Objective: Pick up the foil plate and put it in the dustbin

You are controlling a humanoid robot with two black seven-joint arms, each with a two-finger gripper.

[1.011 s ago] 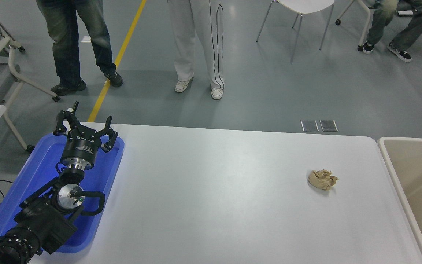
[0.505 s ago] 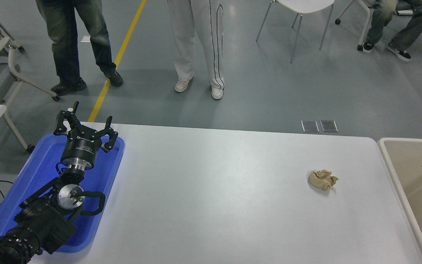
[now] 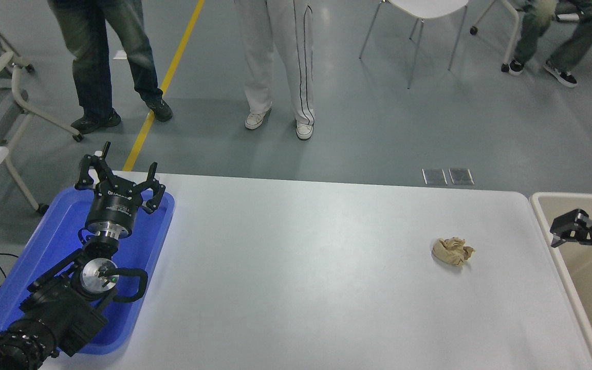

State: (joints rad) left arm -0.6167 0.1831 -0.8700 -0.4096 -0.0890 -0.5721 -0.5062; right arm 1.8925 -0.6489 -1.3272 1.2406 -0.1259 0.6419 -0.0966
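The foil plate is out of view. The beige dustbin (image 3: pixel 542 205) stands off the table's right end, and only its left part and tan inside show. My right gripper (image 3: pixel 584 253) reaches in from the right edge, hanging over the dustbin's left rim. It is open with nothing between its fingers (image 3: pixel 568 228). My left gripper (image 3: pixel 120 172) is parked open over the blue tray (image 3: pixel 44 246) at the lower left.
A small crumpled tan paper ball (image 3: pixel 452 251) lies on the white table (image 3: pixel 301 267), right of centre. People's legs and chairs stand on the grey floor beyond the table's far edge. A second white table corner shows at the left edge.
My right gripper has come into view from the right edge and moved leftwards over the dustbin toward the table. The left arm and the paper ball have not moved.
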